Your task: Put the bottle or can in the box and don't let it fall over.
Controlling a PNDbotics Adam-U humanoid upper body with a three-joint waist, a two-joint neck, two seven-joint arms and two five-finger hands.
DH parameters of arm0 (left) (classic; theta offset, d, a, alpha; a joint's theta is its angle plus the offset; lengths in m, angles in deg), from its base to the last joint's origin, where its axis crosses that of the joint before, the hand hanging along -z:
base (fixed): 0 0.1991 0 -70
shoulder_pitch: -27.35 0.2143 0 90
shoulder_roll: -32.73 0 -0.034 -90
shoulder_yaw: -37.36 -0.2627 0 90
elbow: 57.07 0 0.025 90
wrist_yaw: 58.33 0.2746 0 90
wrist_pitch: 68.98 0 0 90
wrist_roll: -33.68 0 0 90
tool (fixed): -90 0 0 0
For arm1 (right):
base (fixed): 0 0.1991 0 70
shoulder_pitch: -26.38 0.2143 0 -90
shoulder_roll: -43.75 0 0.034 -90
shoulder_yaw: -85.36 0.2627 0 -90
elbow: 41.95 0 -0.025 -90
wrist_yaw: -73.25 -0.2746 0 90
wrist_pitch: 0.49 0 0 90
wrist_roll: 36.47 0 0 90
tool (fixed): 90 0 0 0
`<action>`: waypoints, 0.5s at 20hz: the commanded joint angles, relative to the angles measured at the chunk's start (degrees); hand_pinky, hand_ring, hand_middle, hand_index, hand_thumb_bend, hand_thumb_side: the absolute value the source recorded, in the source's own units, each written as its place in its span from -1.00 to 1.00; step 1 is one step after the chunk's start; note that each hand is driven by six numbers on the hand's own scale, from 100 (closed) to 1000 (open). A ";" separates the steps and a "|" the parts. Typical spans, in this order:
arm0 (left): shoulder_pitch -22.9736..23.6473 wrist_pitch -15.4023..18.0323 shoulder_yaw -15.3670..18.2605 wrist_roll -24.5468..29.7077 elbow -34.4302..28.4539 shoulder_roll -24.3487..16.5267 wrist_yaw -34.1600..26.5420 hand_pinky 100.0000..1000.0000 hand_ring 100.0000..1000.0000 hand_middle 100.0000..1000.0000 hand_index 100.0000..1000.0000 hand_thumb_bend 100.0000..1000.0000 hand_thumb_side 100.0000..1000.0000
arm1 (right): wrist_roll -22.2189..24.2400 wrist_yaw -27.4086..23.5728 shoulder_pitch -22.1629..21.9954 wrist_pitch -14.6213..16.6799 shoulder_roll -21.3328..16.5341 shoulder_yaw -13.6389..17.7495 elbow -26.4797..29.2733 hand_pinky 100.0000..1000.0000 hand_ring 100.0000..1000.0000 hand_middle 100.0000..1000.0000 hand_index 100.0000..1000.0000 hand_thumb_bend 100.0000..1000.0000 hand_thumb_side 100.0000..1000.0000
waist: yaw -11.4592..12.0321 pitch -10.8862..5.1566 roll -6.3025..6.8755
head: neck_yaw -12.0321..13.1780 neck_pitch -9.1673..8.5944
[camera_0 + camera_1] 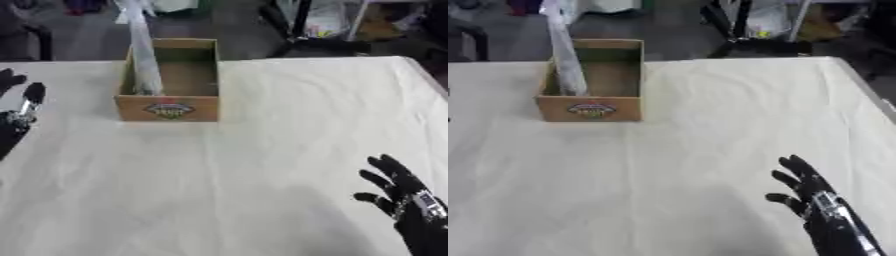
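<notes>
Standing upright in the cardboard box (168,107) at eleven o'clock, the tall pale bottle (143,55) leans on the left wall as I keep my right hand (811,197) and left hand (19,117) open, empty, well clear, lest I tip it.

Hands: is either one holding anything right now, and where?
Nothing held. Left hand and right hand are both open; the tall bottle stands in the box.

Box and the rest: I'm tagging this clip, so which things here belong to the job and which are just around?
Job:
box, open cardboard, on the table
tall pale bottle, standing in the box's left side
left hand, open
right hand, open

Around:
table
clutter on the floor beyond
</notes>
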 commanded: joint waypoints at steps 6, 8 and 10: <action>-0.66 1.55 0.65 0.84 -0.15 9.25 1.87 -0.04 1.00 0.89 0.60 -0.21 0.36 | 0.12 0.05 -0.14 0.28 -0.92 0.22 0.51 0.43 0.90 0.95 1.00 -1.00 0.50 | 1.33 -1.66 -0.38 | 0.78 2.21; -1.49 1.72 0.07 1.28 0.69 10.09 2.12 -0.04 1.00 0.89 0.60 -0.22 0.36 | 0.01 0.11 -0.21 0.30 -0.92 0.29 0.42 0.43 0.90 0.95 1.00 -1.00 0.50 | 1.39 -1.81 -0.42 | 0.87 2.67; -1.94 2.02 -0.35 1.69 1.27 10.68 2.15 -0.04 1.00 0.89 0.60 -0.22 0.36 | 0.11 0.21 -0.44 0.37 -0.94 0.24 0.39 0.43 0.90 0.95 1.00 -1.00 0.50 | 1.34 -1.99 -0.40 | 0.88 3.01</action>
